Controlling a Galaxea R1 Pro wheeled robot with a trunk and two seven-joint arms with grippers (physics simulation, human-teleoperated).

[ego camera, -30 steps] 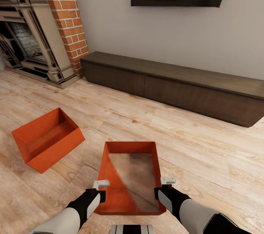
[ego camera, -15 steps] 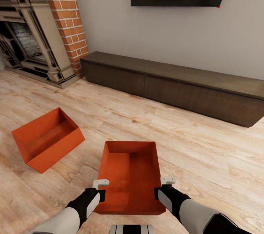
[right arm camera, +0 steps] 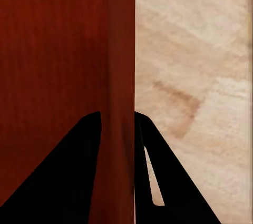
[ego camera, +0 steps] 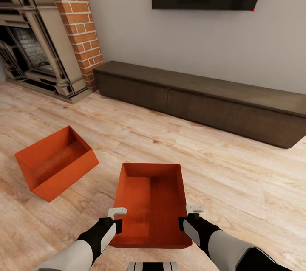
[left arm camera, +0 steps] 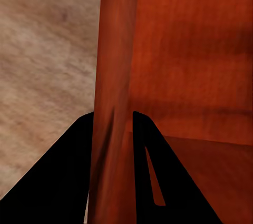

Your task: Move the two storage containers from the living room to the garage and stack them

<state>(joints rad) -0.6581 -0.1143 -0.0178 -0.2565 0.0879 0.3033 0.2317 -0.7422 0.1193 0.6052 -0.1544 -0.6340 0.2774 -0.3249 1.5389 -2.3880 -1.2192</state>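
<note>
You are holding one empty storage container (ego camera: 151,207) between both hands above the wood plank floor (ego camera: 238,186): your left hand (ego camera: 115,215) is clamping its left wall, your right hand (ego camera: 192,213) its right wall. The second container (ego camera: 55,162) is lying empty on that floor, well apart to your left. Your wrist views are showing each wall pinched between dark fingers (left arm camera: 153,171) (right arm camera: 79,176). Since a second ago the glare inside the held bin has gone

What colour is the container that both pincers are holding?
Orange-red, plain, with no pattern. The held container shows best in the head view.
</note>
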